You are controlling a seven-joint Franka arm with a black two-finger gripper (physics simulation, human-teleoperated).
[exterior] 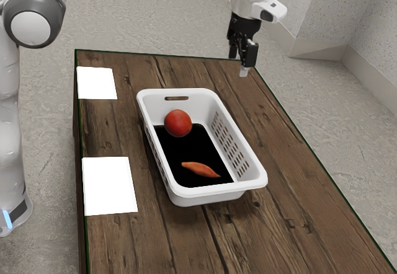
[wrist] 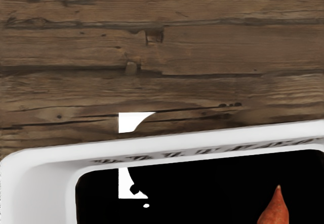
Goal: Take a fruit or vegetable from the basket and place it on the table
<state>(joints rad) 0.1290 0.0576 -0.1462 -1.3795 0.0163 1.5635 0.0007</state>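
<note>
Basket holds tomato and sweet potato, gripper spread and empty above counter, pick and place both undone.

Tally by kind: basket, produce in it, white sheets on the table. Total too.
Basket: 1
Round red fruit or vegetable: 1
Long orange-red vegetable with tapered ends: 1
White sheets: 2
Total: 5
</note>
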